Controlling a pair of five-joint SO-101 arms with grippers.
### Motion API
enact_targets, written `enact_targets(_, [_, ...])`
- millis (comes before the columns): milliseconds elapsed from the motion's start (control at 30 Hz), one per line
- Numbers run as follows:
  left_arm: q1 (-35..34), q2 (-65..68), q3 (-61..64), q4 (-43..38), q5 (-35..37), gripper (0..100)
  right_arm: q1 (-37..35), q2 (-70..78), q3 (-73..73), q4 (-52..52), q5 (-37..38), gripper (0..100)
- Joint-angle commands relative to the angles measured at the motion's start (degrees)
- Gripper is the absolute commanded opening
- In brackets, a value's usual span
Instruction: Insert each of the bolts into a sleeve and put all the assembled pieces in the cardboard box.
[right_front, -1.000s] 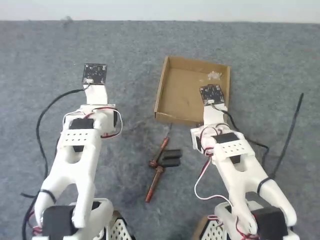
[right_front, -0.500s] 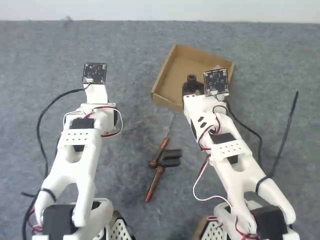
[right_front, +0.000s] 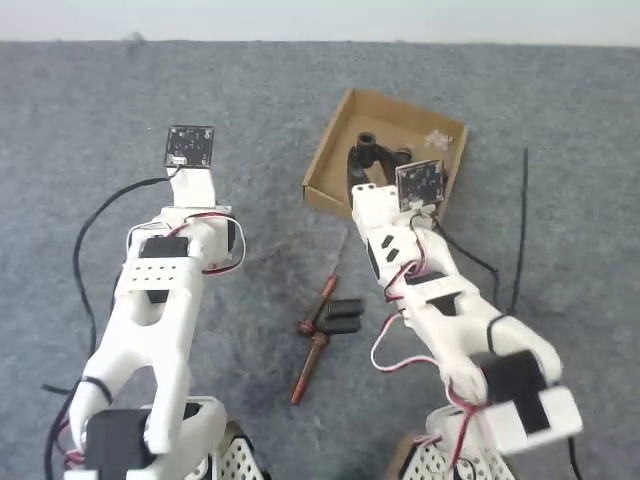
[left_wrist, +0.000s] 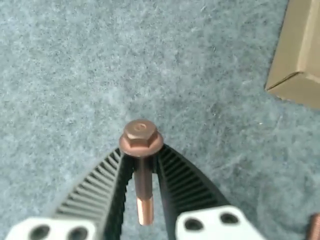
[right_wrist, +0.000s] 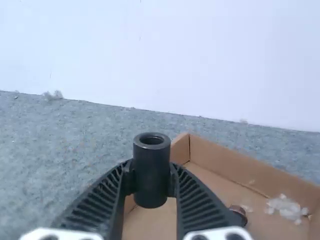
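Since a second ago the right arm has lifted off the near wall of the cardboard box (right_front: 322, 172) and swung forward over its left part, and the box itself has turned a little on the counter (right_front: 250, 110); the left arm has kept its place. Right claw (right_wrist: 151, 182) is closed on a black sleeve (right_wrist: 151, 150), held upright with its open bore facing up, above the box's near left part. A small copper-coloured piece (right_wrist: 239, 213) lies on the box floor beside a bit of white fluff (right_wrist: 284, 206); what it is I cannot tell. Left claw (left_wrist: 141, 161) grips a copper bolt (left_wrist: 141, 136) by its shank, hexagonal head out past the fingertips, over bare grey counter to the left of the box. Between the two arms, in front of the box, two loose bolts (right_front: 310, 362) lie almost end to end, with two more black sleeves (right_front: 343, 316) side by side just beside them
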Motion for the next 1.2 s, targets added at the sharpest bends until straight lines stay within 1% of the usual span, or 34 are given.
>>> enact_targets(0, [-0.09,-0.35,-0.31,-1.58,0.35,1,-0.31,2.68,-2.99,-6.11,-0.53,0.6])
enact_targets(133, [-0.09,-0.35,-0.31,-1.58,0.35,1,-0.75,4.97,2.64,-14.73,-0.53,0.6])
enact_targets(333, [-0.09,-0.35,-0.13,-2.64,0.35,1,-4.97,4.88,16.18,-29.14,-0.53,0.6])
enact_targets(800, [0.00,-0.35,0.31,-2.73,0.35,1,-6.02,5.32,35.69,-49.27,-0.70,0.6])
enact_targets(1067, [0.00,-0.44,0.31,-2.81,0.35,1,-6.90,5.32,36.04,-47.43,-0.79,0.6])
enact_targets(1167, [1.93,-0.44,0.31,-2.81,0.35,1,-6.90,5.41,36.04,-47.43,-2.64,0.6])
